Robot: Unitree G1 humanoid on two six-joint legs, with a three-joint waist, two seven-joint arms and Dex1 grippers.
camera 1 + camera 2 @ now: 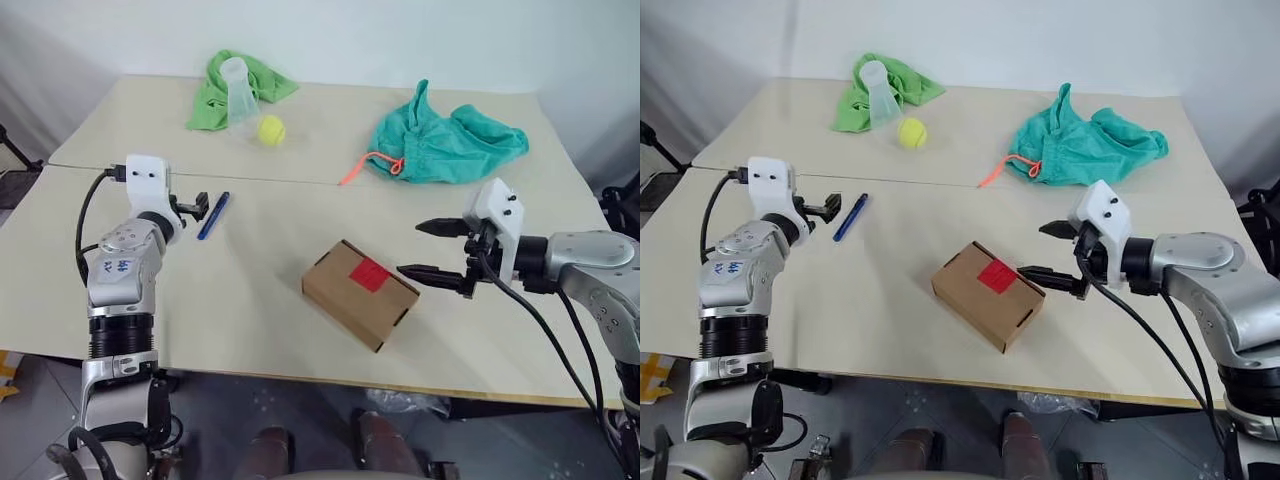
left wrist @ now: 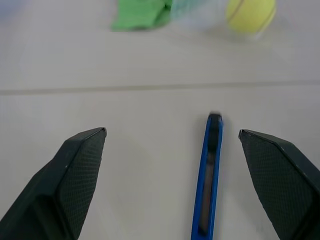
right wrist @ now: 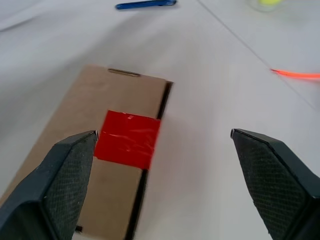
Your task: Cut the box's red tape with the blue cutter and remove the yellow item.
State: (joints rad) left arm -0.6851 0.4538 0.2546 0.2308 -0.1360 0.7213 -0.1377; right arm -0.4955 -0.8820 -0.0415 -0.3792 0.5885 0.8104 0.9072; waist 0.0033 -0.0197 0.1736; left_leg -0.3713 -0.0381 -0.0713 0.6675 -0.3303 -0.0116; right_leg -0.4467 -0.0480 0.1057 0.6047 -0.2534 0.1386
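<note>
Left wrist view: my left gripper wide apart around blue cutter, away from box. Right gripper apart, empty, beside box. Tape uncut. Next I pinch cutter.

The blue cutter lies on the worktop between the left gripper's spread fingers, nearer one.
</note>
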